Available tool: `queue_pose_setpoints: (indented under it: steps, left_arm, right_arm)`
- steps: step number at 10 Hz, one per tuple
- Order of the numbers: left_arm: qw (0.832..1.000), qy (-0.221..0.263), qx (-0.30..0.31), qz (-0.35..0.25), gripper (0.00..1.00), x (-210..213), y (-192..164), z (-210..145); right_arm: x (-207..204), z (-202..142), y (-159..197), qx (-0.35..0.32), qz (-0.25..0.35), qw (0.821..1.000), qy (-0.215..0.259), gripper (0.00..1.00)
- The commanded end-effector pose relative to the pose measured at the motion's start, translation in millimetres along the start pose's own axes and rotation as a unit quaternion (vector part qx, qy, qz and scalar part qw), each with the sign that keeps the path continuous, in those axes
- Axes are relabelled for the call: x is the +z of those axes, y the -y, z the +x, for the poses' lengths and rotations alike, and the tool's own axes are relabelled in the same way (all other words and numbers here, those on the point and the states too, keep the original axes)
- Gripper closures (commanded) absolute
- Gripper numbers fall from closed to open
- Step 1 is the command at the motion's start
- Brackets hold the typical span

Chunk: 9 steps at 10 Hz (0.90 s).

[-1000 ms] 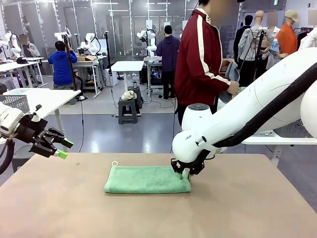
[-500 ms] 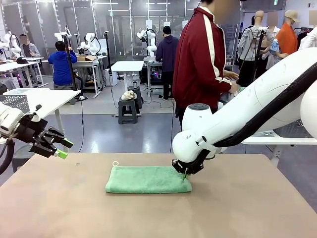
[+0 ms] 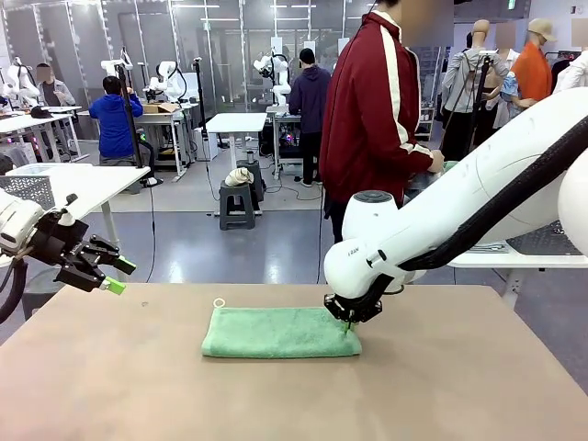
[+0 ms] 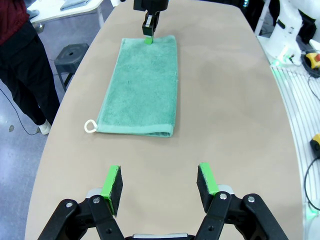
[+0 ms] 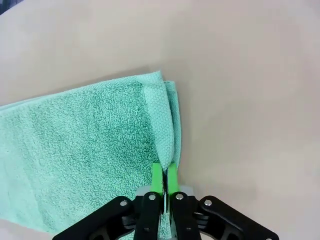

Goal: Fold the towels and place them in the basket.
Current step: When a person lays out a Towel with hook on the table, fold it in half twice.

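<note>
Plainly, a tan table (image 3: 478,386) sits in a busy lab, with a person (image 3: 377,110) in a red jacket standing beyond it. The mint green towel (image 3: 280,333), folded into a long strip, lies mid-table, with its white loop (image 3: 219,302) at the far left corner. The right gripper (image 3: 348,321) pinches the towel's right end between tight-pressed fingers. The left gripper (image 3: 120,277) hovers with fingers spread, well apart from the cloth.

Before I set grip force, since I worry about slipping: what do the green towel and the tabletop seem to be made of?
Green towel: looks like terry cloth, soft and matte, with a fuzzy looped pile and a flatter woven band near its end.
Tabletop: smooth, matte tan surface with no visible grain; possibly laminate or coated board, but the look leaves that open.
</note>
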<state>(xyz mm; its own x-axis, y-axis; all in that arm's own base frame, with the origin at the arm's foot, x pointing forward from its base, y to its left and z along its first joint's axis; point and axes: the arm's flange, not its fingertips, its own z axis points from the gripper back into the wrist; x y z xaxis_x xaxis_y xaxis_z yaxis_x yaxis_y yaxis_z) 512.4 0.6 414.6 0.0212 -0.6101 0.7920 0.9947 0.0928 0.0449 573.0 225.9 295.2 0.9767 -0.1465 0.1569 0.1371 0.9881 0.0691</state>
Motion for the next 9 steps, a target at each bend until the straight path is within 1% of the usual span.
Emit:
queue_pose_setpoints:
  steps: [1,4,5,7,9]
  left_arm:
    - [1.000,-0.004,0.002,-0.003,0.24,0.4,0.6,-0.2]
    - [1.000,-0.004,0.002,-0.003,0.24,0.4,0.6,-0.2]
    - [1.000,-0.004,0.002,-0.003,0.24,0.4,0.6,-0.2]
    - [1.000,-0.004,0.002,-0.003,0.24,0.4,0.6,-0.2]
    - [1.000,-0.004,0.002,-0.003,0.24,0.4,0.6,-0.2]
  right_arm:
    - [5.3,-0.3,20.8,0.004,-0.013,1.000,-0.005,1.00]
    - [21.6,-1.1,26.4,0.025,-0.026,0.999,-0.003,1.00]
    - [31.9,-2.1,25.8,0.031,-0.029,0.999,0.005,1.00]
    - [63.6,-4.5,20.0,0.052,-0.025,0.998,0.024,1.00]
    - [96.9,-10.0,0.3,0.079,-0.028,0.996,0.040,1.00]
